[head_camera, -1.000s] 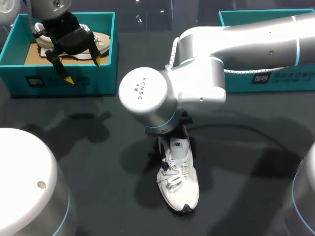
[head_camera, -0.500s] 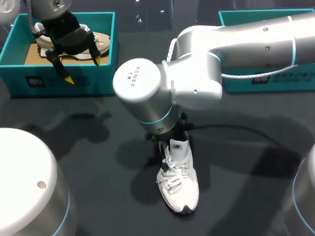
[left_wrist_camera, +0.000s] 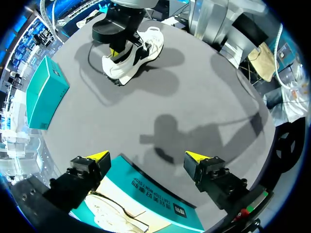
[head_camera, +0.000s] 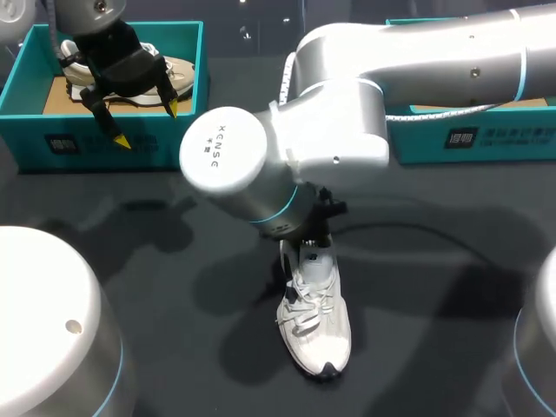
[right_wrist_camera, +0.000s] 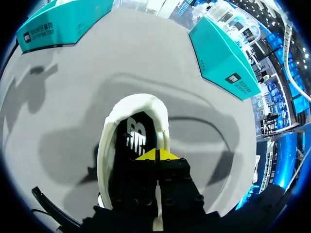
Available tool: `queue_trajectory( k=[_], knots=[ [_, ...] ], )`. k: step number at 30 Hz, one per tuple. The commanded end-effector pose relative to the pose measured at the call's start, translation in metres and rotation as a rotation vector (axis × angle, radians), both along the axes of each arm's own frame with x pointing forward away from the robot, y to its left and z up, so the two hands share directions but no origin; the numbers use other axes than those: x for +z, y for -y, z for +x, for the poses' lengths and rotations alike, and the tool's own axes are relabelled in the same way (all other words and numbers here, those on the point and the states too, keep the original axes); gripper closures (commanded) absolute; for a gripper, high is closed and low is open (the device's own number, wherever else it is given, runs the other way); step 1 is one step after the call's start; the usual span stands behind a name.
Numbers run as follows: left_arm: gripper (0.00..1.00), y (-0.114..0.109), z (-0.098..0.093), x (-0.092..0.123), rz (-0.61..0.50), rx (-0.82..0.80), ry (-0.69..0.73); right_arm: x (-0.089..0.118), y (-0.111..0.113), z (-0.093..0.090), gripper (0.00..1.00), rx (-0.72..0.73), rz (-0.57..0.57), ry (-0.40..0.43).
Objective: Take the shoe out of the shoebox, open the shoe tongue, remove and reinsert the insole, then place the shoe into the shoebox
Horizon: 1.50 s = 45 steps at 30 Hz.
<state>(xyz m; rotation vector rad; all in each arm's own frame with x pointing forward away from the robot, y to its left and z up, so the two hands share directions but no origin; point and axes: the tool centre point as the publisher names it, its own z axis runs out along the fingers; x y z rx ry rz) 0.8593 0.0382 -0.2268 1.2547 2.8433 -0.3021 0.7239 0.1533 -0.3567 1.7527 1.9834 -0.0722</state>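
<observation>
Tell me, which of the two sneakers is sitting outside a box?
The white lace-up sneaker, standing on the dark table; the beige sneaker lies inside the left teal shoebox.

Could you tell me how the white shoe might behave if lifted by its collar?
The white shoe looks padded and fabric-like, so its collar would probably flex rather than hold stiff. Standing on a broad flat sole, it seems unlikely to roll, though the toe may sag down when lifted.
</observation>
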Motion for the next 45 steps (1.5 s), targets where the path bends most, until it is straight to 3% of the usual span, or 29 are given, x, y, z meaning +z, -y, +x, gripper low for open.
queue_trajectory(
  k=[1, 10, 19, 27, 35, 39, 45],
  knots=[
    [0.00, 0.000, 0.000, 0.000, 0.003, -0.001, 0.001, -0.021, -0.017, -0.001, 1.00, -0.203, -0.081, 0.107],
    [0.00, 0.000, 0.000, 0.000, 0.003, -0.001, 0.001, -0.046, -0.007, 0.008, 1.00, -0.296, -0.130, 0.033],
    [0.00, 0.000, 0.000, 0.000, 0.003, -0.001, 0.001, -0.075, 0.007, -0.014, 1.00, -0.309, 0.075, -0.112],
    [0.00, 0.000, 0.000, 0.000, 0.003, -0.001, 0.001, -0.069, 0.008, -0.034, 1.00, -0.276, 0.226, -0.206],
    [0.00, 0.000, 0.000, 0.000, 0.003, -0.001, 0.001, -0.034, 0.004, -0.037, 1.00, -0.204, 0.285, -0.135],
    [0.00, 0.000, 0.000, 0.000, 0.003, -0.001, 0.001, -0.022, -0.006, -0.030, 1.00, -0.112, 0.311, -0.090],
    [0.00, 0.000, 0.000, 0.000, 0.003, -0.001, 0.001, -0.016, -0.022, -0.010, 1.00, -0.037, 0.263, -0.028]
  ],
)
